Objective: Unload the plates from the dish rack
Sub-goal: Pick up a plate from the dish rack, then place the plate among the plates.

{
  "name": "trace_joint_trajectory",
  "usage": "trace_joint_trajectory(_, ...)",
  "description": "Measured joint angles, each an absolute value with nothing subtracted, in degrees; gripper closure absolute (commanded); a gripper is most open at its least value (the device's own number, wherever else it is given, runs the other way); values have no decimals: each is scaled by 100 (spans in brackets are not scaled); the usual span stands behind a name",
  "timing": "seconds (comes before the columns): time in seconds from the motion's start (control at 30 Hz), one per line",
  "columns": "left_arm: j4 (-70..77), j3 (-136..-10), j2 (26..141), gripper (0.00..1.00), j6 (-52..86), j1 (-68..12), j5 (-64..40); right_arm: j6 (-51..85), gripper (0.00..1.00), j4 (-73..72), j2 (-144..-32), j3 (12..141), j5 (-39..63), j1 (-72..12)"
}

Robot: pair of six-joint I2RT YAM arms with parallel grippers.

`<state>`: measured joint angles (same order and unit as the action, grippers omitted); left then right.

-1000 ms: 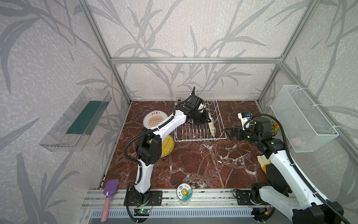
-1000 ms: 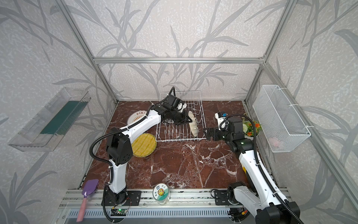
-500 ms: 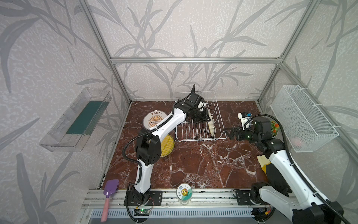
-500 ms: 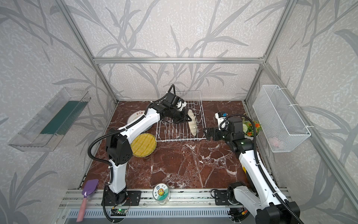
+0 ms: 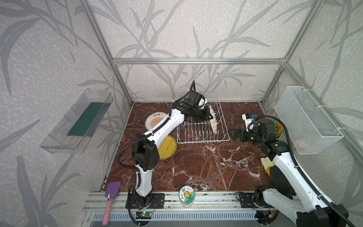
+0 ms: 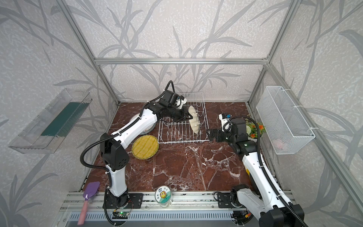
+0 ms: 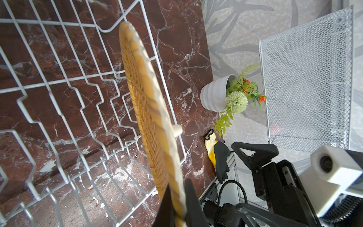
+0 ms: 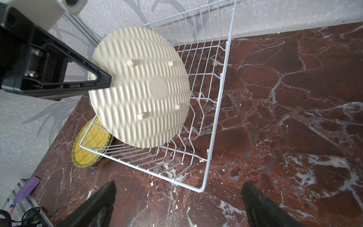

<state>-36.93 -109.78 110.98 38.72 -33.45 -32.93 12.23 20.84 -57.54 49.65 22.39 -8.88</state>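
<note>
The white wire dish rack [image 5: 202,141] [image 6: 182,141] [image 8: 220,94] stands at the back of the marble table. A woven plate [image 5: 213,121] [image 6: 194,121] [image 7: 149,102] [image 8: 141,86] stands on edge over its right end, cream underside toward my right arm. My left gripper [image 5: 209,116] [image 6: 189,117] [image 7: 177,198] is shut on this plate's rim. Whether its lower edge touches the wires I cannot tell. My right gripper [image 5: 234,134] [image 6: 211,135] [image 8: 178,186] hovers open, empty, just off the rack's near right corner. Left of the rack lie a yellow woven plate [image 5: 168,146] [image 6: 145,147] [image 8: 92,143] and a white sunburst plate [image 5: 155,120].
A potted plant [image 5: 279,129] [image 7: 216,94] sits at the right wall under a white mesh basket [image 5: 306,119]. A yellow-black glove [image 5: 267,163] [image 7: 218,155] lies by my right arm. At the front rail are a jar [image 5: 186,193] and a purple spatula [image 5: 111,191].
My left arm has risen a little, and the woven plate in its gripper has come up slightly with it. The right arm has not moved.
</note>
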Motion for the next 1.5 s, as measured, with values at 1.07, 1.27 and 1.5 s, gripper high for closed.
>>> trace_joint_trajectory(1.07, -3089, -9439, 9080, 100, 454, -3269, -1699, 2362, 1, 1603, -6278, 5478, 2349, -827)
trace_joint_trajectory(1.27, -2738, -8423, 8462, 100, -985, -3328, -1391, 3085, 1, 1347, -6663, 5881, 2733, -864)
trace_joint_trajectory(1.5, -2449, -7876, 8047, 100, -2694, -3385, -1278, 3804, 1, 1297, -7146, 6320, 2790, -1299)
